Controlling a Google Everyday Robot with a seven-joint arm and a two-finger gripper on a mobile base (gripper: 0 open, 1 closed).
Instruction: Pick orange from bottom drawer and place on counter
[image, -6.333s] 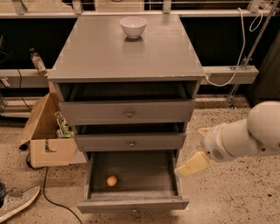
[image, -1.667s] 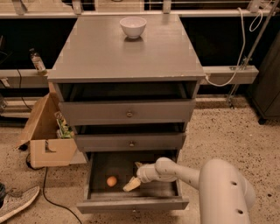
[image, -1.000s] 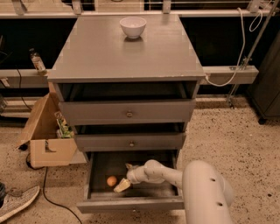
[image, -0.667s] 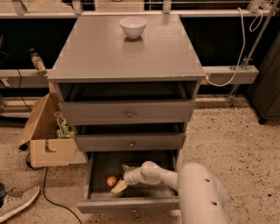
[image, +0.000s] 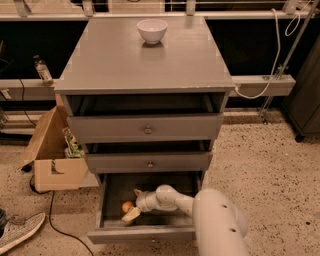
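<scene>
The bottom drawer (image: 145, 233) is pulled open under two shallower grey drawers. The small orange (image: 127, 206) lies on its dark floor at the left. My white arm reaches down into the drawer from the lower right. My gripper (image: 134, 204) is right beside the orange, one cream finger (image: 131, 215) just below it and the other above it, so the fingers sit either side of the fruit and look open. The grey counter (image: 120, 60) on top of the cabinet is out of the gripper's reach zone, far above it.
A white bowl (image: 152, 30) stands at the back of the counter. An open cardboard box (image: 55, 157) sits on the floor left of the cabinet, with a shoe (image: 17, 232) and a black cable nearby. A rail with a white cable (image: 260, 82) runs behind on the right.
My arm came down from the right of the cabinet into the bottom drawer and slid left across its floor until the gripper reached the orange. The orange has not moved.
</scene>
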